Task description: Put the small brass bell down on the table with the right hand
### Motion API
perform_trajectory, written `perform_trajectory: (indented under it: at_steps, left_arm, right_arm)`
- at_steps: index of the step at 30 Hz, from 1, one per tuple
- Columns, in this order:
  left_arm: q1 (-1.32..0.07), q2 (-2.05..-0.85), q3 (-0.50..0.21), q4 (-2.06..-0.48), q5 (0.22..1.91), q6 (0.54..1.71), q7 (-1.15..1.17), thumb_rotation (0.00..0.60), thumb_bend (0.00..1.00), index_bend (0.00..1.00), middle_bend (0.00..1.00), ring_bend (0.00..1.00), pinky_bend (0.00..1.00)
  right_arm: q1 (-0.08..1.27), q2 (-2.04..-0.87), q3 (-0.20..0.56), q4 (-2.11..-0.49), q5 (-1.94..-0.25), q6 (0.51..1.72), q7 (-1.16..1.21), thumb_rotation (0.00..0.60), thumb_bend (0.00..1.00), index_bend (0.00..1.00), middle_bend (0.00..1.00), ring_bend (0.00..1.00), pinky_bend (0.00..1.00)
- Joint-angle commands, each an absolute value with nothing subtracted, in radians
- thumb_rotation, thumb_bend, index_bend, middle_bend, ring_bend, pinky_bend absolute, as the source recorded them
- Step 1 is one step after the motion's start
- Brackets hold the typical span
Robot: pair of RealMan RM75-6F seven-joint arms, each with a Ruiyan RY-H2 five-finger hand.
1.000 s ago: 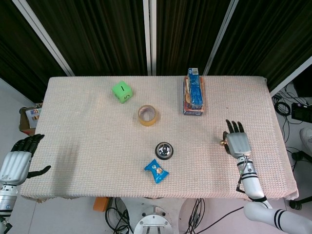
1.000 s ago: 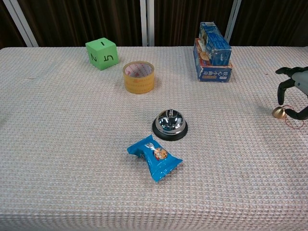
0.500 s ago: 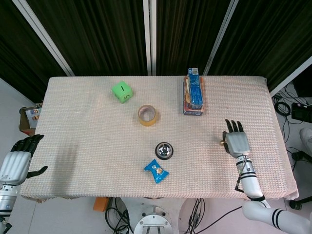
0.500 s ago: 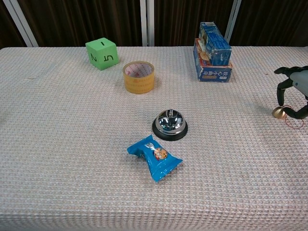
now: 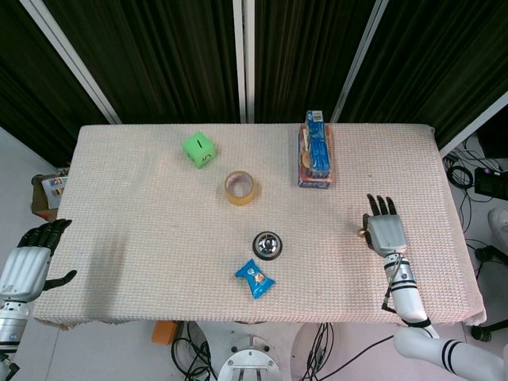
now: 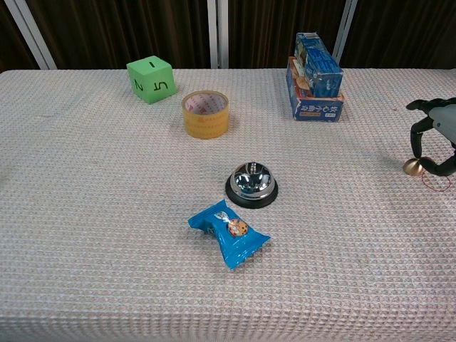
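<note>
I see the small brass bell sitting on the table near its right edge, under my right hand. Its fingers curve down around the bell; I cannot tell whether they grip it. My left hand hangs off the table's left edge, fingers apart, holding nothing.
</note>
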State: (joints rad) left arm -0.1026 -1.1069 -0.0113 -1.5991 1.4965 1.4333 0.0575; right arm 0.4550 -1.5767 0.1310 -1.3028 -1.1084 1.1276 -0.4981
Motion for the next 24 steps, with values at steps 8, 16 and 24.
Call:
perform_trajectory:
  at_steps: [8,16,24]
  left_arm:
    - [-0.102,-1.108,-0.011,-1.597,1.494,1.432,0.056,0.600,0.15,0.11,0.11,0.12,0.18]
    - [-0.102,-1.108,-0.011,-1.595,1.493,1.432,0.054,0.599,0.15,0.11,0.11,0.12,0.18]
    - [-0.100,-1.105,-0.012,-1.598,1.494,1.436,0.054,0.600,0.15,0.11,0.11,0.12,0.18]
  right_arm:
    - [0.455,-1.582,0.135,-1.297,-1.106,1.130,-0.502,0.600,0.34,0.57,0.06,0.00,0.00]
    - [0.453,-1.584,0.138,-1.295,-1.107,1.134,-0.503,0.600,0.36,0.61,0.07,0.00,0.00]
    - [0.437,-1.556,0.141,-1.337,-1.147,1.178,-0.466,0.600,0.38,0.65,0.09,0.00,0.00]
